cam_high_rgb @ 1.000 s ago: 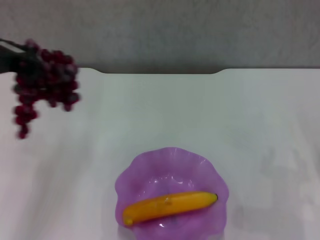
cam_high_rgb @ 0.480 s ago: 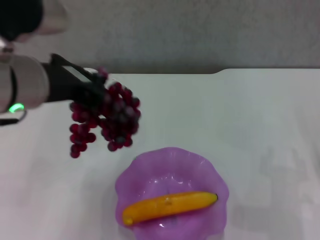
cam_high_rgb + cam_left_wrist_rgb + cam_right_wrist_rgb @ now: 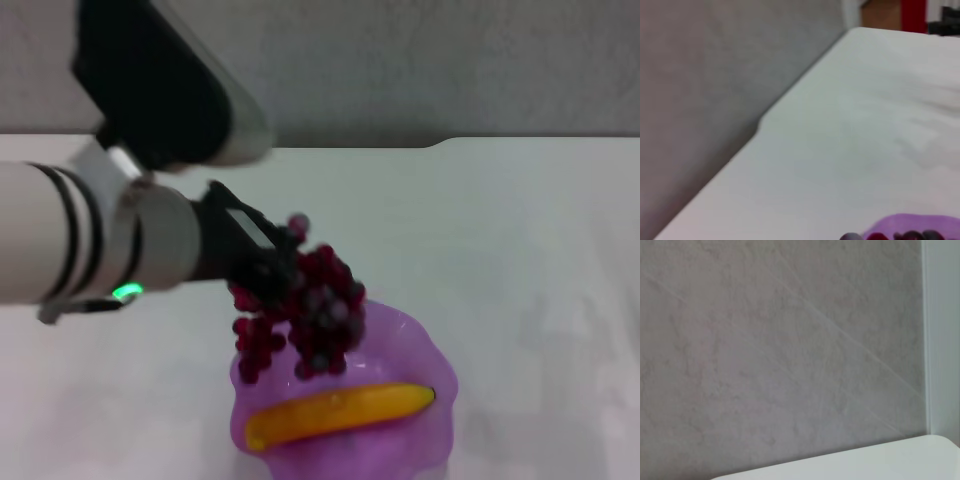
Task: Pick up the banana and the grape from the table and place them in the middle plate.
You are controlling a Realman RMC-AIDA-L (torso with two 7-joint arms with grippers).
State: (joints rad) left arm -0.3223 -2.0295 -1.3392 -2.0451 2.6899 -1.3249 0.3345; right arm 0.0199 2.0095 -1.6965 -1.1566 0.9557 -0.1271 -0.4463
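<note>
While my left hand [image 3: 262,262] gripped the grape [image 3: 300,315] by its upper end, the bunch hung over the far-left rim of the middle plate [image 3: 425,350], which sat on the white worktop [image 3: 520,230]. The banana [image 3: 340,412] lay across the plate's near half; my right hand was out of view.

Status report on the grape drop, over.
Left tool shut on the grape, hanging over the middle plate's left rim. Banana already lying in the plate. Right tool not in view. Nothing in the way.
</note>
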